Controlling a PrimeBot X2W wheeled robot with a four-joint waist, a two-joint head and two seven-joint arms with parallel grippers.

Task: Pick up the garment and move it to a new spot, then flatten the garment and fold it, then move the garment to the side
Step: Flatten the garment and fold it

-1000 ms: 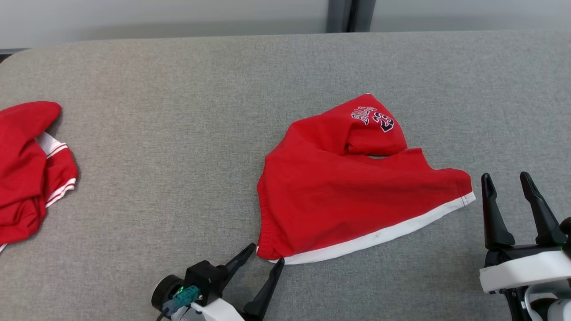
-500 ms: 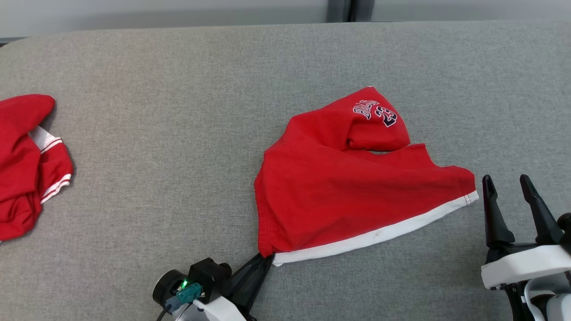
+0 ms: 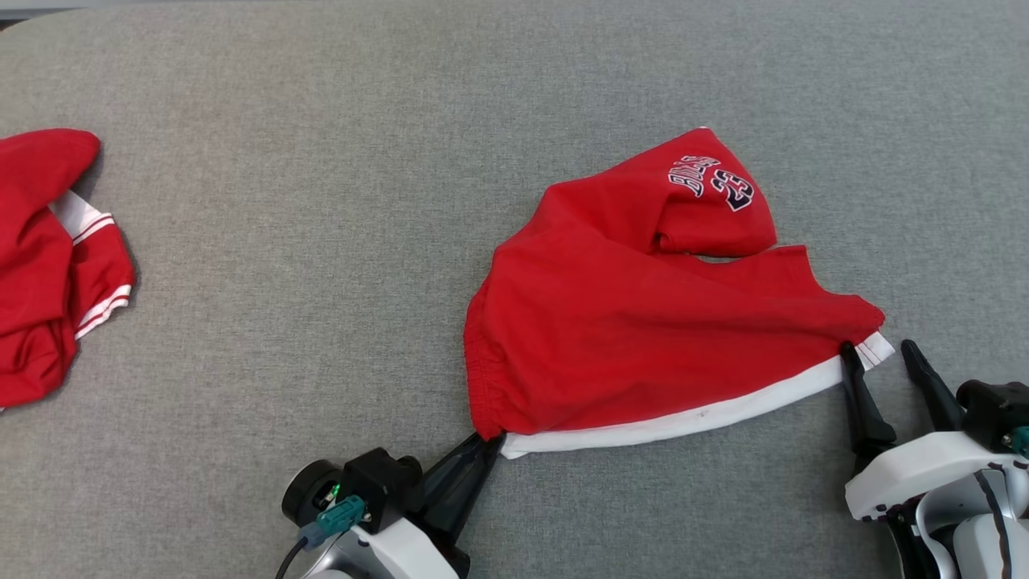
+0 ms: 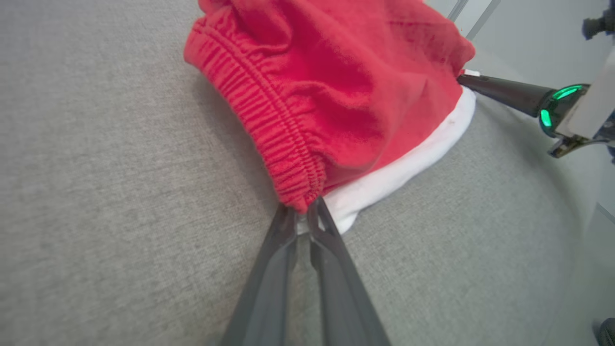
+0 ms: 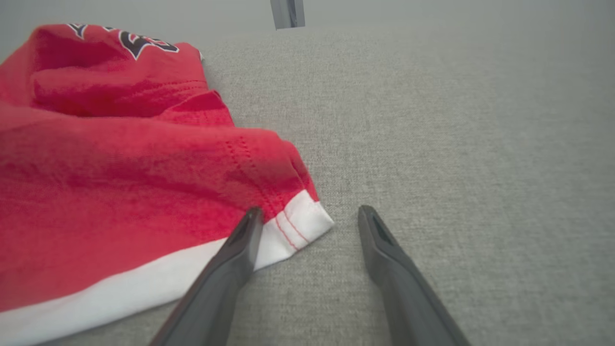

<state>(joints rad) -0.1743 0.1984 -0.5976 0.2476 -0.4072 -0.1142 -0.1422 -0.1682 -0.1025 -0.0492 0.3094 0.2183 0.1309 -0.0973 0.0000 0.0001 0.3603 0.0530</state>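
Note:
The garment [image 3: 643, 338] is a pair of red shorts with a white hem and a dark printed logo, lying rumpled on the grey table. My left gripper [image 3: 486, 441] is shut on its near left corner, where the elastic waistband meets the hem. In the left wrist view the two fingers of the left gripper [image 4: 300, 214] pinch that corner of the garment [image 4: 336, 86]. My right gripper [image 3: 878, 347] stands open at the garment's right corner. In the right wrist view the right gripper [image 5: 310, 211] has its left finger on the hem of the garment [image 5: 120, 192], with the corner tip between the fingers.
A second red garment [image 3: 48, 265] with white stripes lies bunched at the table's left edge. The grey fabric table top [image 3: 281, 241] stretches wide between the two garments and beyond them.
My left gripper has closed on the garment's near left corner. My right gripper has come down to the right corner, staying open. The head camera has tilted down.

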